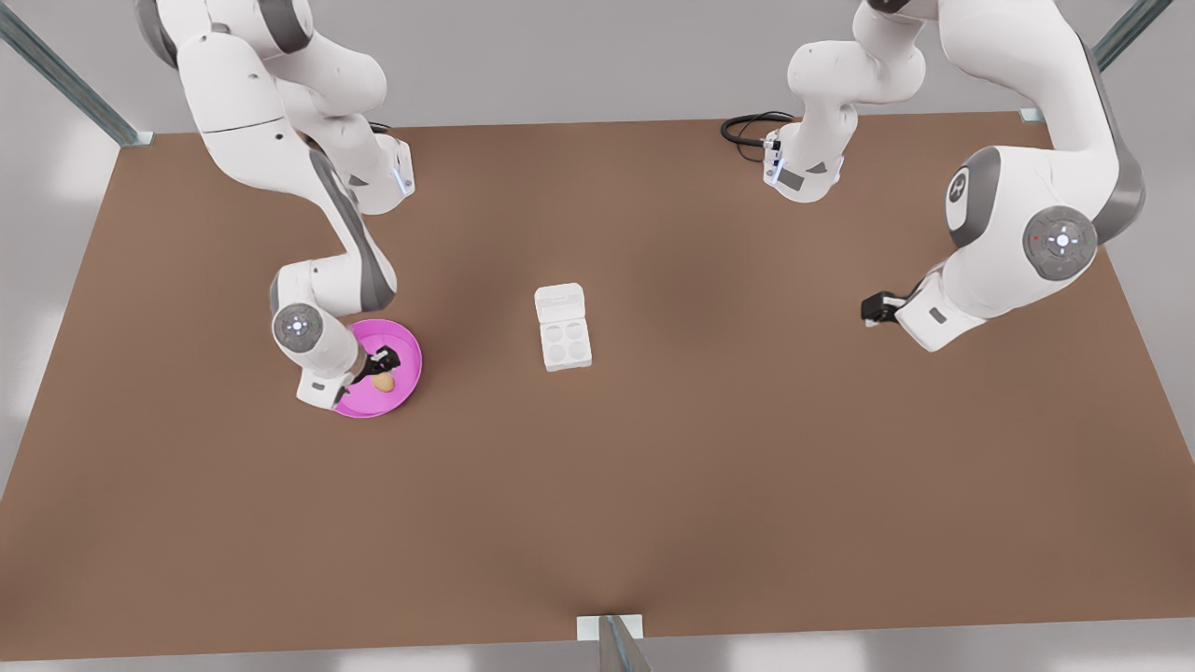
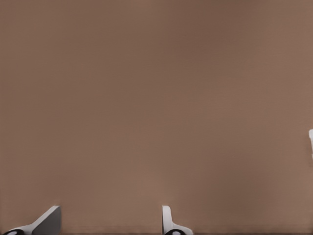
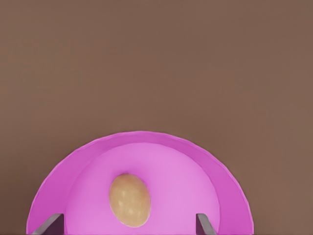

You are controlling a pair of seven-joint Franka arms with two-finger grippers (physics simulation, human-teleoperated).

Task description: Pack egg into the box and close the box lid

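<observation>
Front view: my right hand (image 1: pixel 381 364) hangs over the round glossy pink dish (image 1: pixel 407 347), fingers parted, empty; the smooth tan oval egg (image 1: pixel 384 382) lies in the dish. The white moulded box (image 1: pixel 564 342) sits mid-table (image 1: pixel 653 485), its box lid (image 1: pixel 559 302) flat open.
Left wrist view: my left hand (image 2: pixel 110 220) spread wide, empty, above bare matte brown table.
Right wrist view: fingers (image 3: pixel 204 226) apart, the egg (image 3: pixel 129 199) between them, untouched.

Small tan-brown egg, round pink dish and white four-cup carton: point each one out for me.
Small tan-brown oval egg (image 3: pixel 129 199): right wrist view, middle of its shell.
Round pink dish (image 3: pixel 142 138): right wrist view, on its raised rim.
White four-cup egg carton (image 1: pixel 568 343): front view, on the cup tray, between the cups.
</observation>
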